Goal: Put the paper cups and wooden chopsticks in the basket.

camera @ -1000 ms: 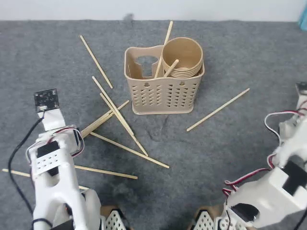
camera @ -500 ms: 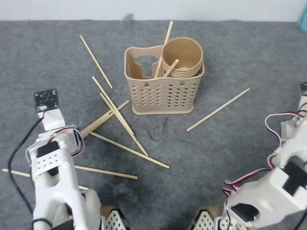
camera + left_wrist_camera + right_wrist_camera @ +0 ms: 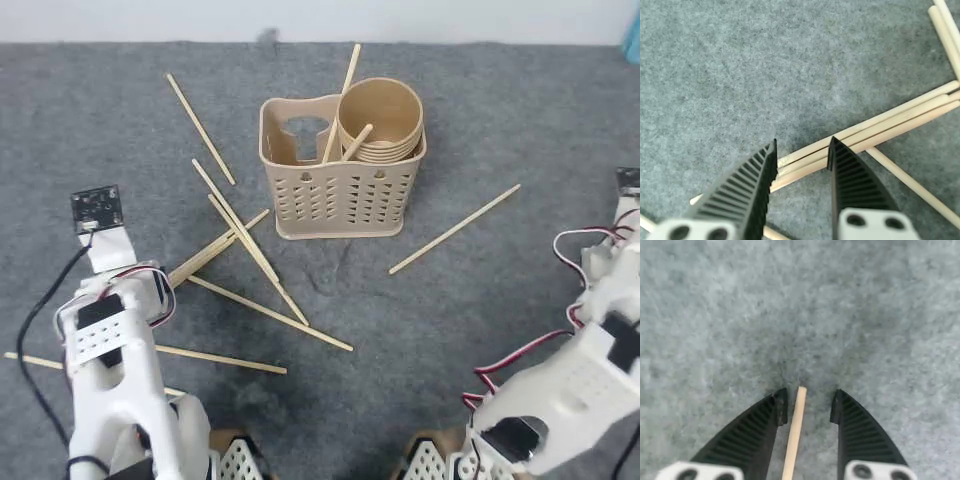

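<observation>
Above carpet | right end effector parted | chopstick between jaws

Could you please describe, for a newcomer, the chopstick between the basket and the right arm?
Find the tan basket on the grey mat. Between it and the right arm one chopstick lies aslant. From above it lies alone there; other loose ones lie opposite.

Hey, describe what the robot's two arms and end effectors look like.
Both arms are white, blocky plastic: left arm, right arm. Red, white and black wires loop along them, and the left one carries a black cable. The left end effector and right end effector have black, tapered, ridged fingers on white bases.
</observation>
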